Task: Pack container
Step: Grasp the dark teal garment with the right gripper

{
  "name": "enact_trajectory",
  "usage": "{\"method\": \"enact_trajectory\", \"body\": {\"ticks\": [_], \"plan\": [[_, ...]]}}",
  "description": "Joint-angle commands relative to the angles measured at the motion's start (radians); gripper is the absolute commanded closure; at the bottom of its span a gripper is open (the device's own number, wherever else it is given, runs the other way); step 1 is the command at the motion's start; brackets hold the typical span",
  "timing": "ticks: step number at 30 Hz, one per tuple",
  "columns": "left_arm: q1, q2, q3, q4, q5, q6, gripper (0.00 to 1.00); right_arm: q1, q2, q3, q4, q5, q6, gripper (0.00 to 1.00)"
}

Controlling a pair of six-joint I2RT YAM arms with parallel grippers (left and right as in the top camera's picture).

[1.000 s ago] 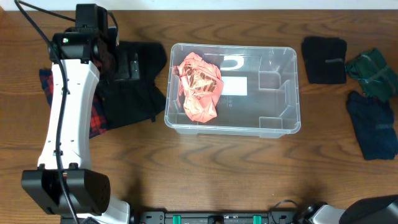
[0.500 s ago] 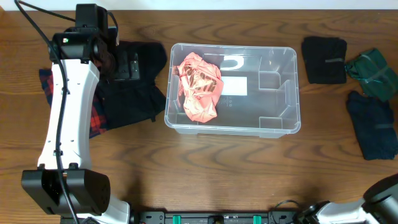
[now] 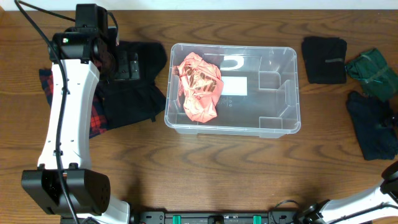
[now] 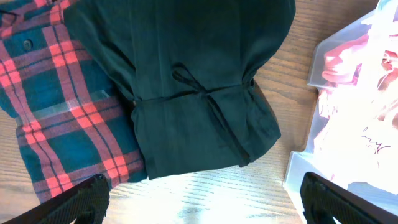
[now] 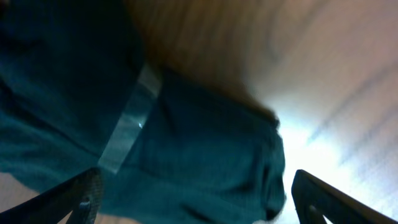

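The clear container [image 3: 293,93] stands mid-table with a crumpled pink garment [image 3: 199,87] in its left half. My left gripper [image 3: 129,65] hangs open over a folded black garment [image 3: 134,93] just left of the bin. In the left wrist view that black garment [image 4: 199,93] lies beyond the open gripper [image 4: 205,205], and the container's wall [image 4: 311,155] is at the right. My right gripper [image 5: 196,205] is open close above a dark teal-blue cloth [image 5: 205,143] with a pale strip across it; the view is blurred. Only a bit of the right arm [image 3: 392,177] shows overhead.
A red-and-green plaid shirt [image 3: 96,118] lies under the black garment at the left. At the right lie a black cloth [image 3: 324,59], a green bundle [image 3: 373,73] and a dark blue cloth [image 3: 373,127]. The container's right half holds nothing.
The right arm has swung along the table's right edge, away from the bottom corner toward the cloths. The left arm and the container have not moved.
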Motion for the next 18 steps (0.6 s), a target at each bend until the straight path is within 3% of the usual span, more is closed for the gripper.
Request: {"method": "enact_trajectory", "body": {"ticks": [1,9,18], "plan": [[0.002,0.004,0.019,-0.003,-0.011,-0.012,0.02,-0.001,0.032,-0.003,0.027,-0.029,-0.132,0.06],[0.002,0.004,0.019,-0.003,-0.011,-0.012,0.02,0.015,0.071,-0.003,0.047,-0.076,-0.142,0.02],[0.002,0.004,0.019,-0.003,-0.011,-0.012,0.02,0.046,0.101,-0.004,-0.072,-0.378,-0.105,0.01]]}}
